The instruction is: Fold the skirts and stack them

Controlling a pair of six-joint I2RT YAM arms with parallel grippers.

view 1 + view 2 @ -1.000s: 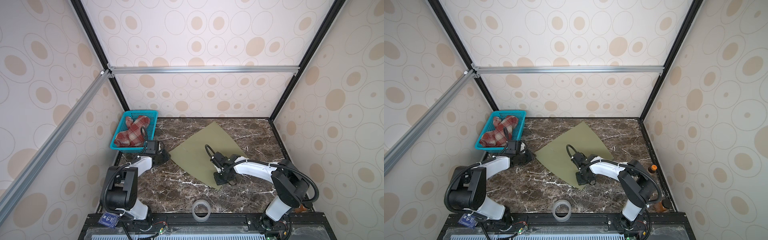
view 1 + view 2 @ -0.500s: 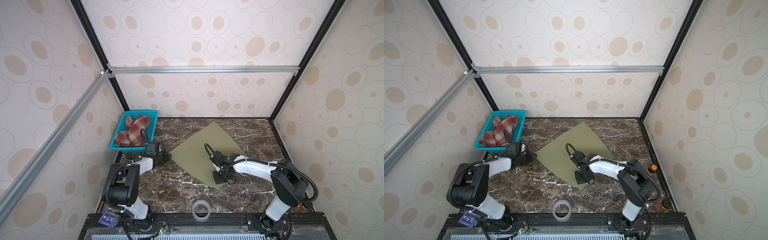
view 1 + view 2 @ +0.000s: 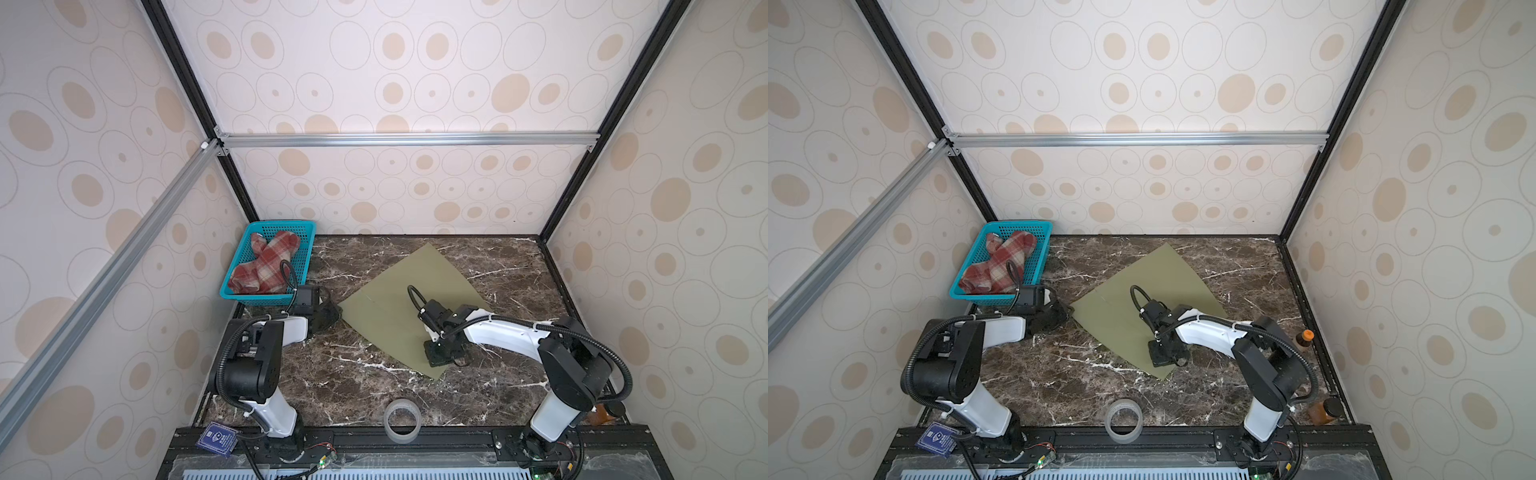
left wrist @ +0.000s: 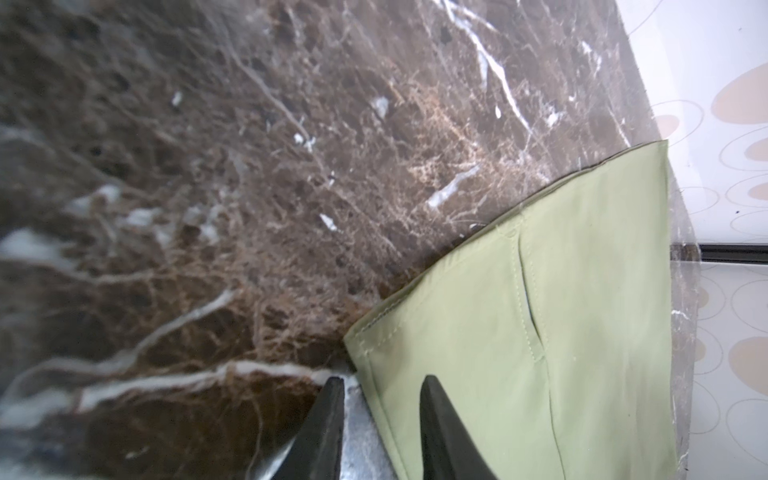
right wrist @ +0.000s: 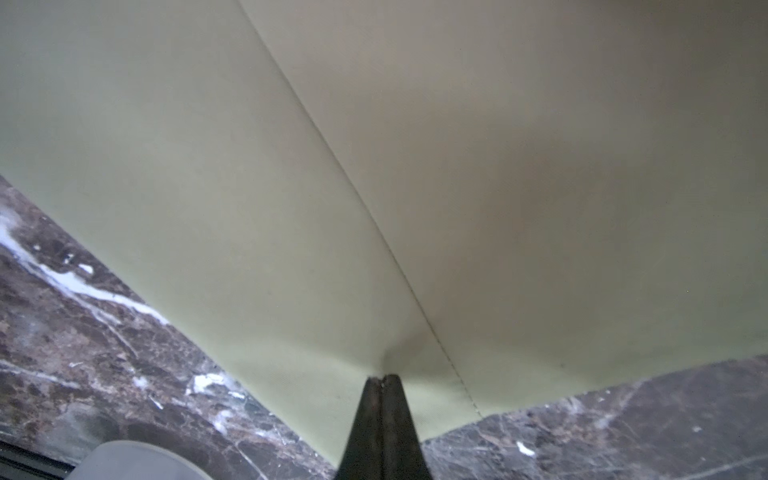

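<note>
Evidently, the olive-green skirt [image 3: 386, 316] is spread flat and unfolded near the middle of the marble table [image 3: 353, 395]. The red-and-cream plaid skirt [image 3: 264, 266] lies bundled in the teal mesh basket [image 3: 266, 296] at the far left corner.

The thin green cloth is judged light, limp and rather slick on the polished stone. It is therefore best taken at corners and hems (a stitched hem gives the pads more to bite) rather than mid-panel.

In the left wrist view the left end effector [image 4: 380, 380] is seen narrowly parted at the skirt's corner nearest the basket. One tip is on the table side and one is over the hem, and nothing is gripped yet.

The right end effector [image 5: 382, 376] is closed near the skirt's front edge, beside a seam. A small pucker of cloth is gathered at its tips, so a pinch is taken to be held.

The plaid skirt is judged thicker and heavier, so a wider opening and a deeper bite would be needed for it.
</note>
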